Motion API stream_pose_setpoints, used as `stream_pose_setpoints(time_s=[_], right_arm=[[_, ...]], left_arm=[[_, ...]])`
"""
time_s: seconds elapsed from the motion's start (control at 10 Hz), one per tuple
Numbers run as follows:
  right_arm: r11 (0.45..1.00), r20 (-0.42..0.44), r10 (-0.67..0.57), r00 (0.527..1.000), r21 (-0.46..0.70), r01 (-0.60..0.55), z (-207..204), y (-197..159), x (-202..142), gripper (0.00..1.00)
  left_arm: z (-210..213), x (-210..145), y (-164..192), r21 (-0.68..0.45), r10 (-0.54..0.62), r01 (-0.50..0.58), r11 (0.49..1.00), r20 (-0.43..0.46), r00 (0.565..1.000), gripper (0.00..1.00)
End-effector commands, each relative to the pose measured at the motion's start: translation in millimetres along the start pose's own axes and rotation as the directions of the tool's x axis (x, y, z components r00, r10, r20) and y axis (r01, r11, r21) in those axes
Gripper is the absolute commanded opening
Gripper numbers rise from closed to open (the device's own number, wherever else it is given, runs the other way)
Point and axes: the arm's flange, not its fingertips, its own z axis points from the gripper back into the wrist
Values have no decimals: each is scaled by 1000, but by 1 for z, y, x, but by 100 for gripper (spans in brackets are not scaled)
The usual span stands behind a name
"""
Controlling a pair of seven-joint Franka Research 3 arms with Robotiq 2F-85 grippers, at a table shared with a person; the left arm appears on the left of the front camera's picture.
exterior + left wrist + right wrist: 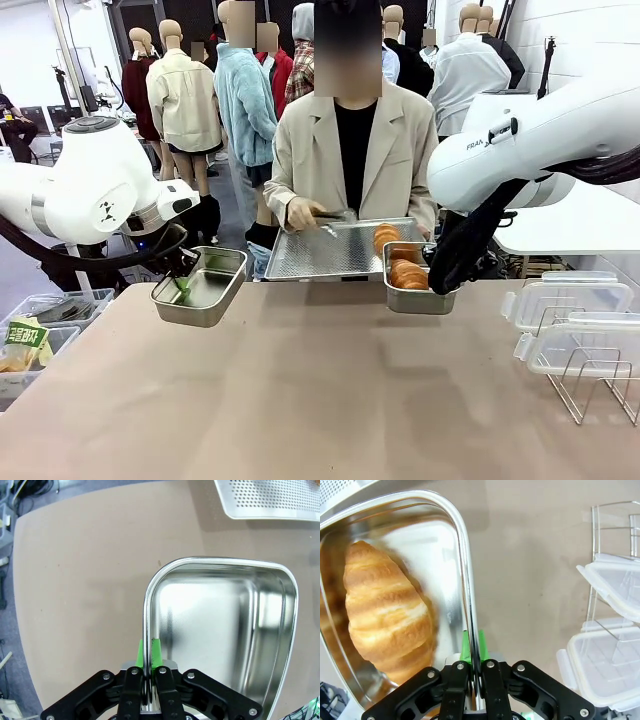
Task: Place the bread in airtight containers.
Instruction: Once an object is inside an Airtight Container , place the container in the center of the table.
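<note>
Two steel pans (195,305) (415,303), tan tabletop (300,400), perforated tray (320,255) beyond, clear lids (565,300) right

Brown table (300,400): wire rack (590,382) standing at right side, holding clear lids (570,305).

Brown tabletop (300,400), matte. Large perforated steel tray (315,255) is held up at its far edge. Person in beige jacket (300,150) stands just behind the tray. Wire rack (578,385) at the right, near side. Clear bin (50,345) beside the left edge, with a green packet (22,338) inside.
</note>
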Motion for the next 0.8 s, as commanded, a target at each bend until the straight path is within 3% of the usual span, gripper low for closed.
stream_pose_setpoints(time_s=[0.0,0.7], right_arm=[[1000,17,12,1000,7,-12,2,-2,-3,0],[1000,17,12,1000,7,-12,2,-2,-3,0]], left_arm=[[3,-2,2,2,-13,13,1000,18,1000,0],[3,-2,2,2,-13,13,1000,18,1000,0]])
